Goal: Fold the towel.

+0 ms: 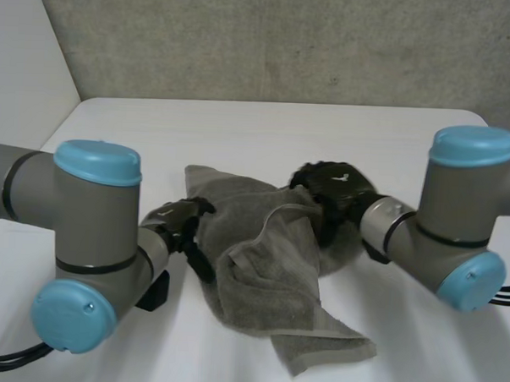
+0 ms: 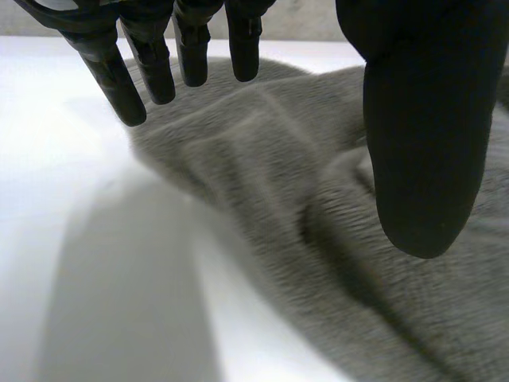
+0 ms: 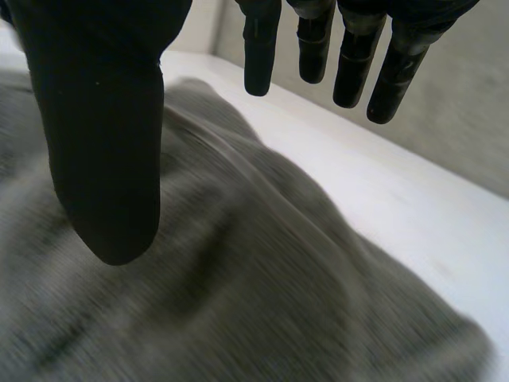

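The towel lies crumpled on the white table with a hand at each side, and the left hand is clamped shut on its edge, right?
Not quite. The left hand is open: the left wrist view shows its fingers straight and apart from the thumb, pinching nothing. The rest holds: the towel lies crumpled on the white table, with the right hand at its other side.

readable text: none | right hand (image 1: 335, 188): small pale marks on its back, illegible
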`<act>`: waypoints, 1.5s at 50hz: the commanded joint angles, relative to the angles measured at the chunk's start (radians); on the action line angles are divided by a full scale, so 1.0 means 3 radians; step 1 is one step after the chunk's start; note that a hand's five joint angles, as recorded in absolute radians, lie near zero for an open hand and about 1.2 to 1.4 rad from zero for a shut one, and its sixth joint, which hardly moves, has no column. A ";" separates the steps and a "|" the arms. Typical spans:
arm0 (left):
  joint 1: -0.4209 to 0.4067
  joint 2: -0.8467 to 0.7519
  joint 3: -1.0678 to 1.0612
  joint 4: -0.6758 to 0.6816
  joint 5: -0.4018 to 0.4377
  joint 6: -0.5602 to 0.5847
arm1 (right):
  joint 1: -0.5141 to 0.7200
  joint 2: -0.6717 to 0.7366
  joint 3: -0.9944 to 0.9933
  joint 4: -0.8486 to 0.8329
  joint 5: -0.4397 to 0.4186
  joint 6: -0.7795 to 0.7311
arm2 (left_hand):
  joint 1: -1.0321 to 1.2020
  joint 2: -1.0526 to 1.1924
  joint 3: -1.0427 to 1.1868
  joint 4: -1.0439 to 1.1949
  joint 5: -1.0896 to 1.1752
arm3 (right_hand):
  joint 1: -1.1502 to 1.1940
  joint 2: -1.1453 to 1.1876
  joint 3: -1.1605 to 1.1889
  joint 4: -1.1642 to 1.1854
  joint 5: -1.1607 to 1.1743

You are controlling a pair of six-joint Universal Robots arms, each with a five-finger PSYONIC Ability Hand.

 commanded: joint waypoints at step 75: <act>0.0323 -0.0982 0.0804 0.0770 0.0843 0.1520 | -0.0840 -0.0516 0.0847 -0.0696 0.0829 -0.0316 | 0.0870 0.0906 0.0895 0.0906 0.0897 | 0.3644 0.3777 0.3866 0.3808 0.3785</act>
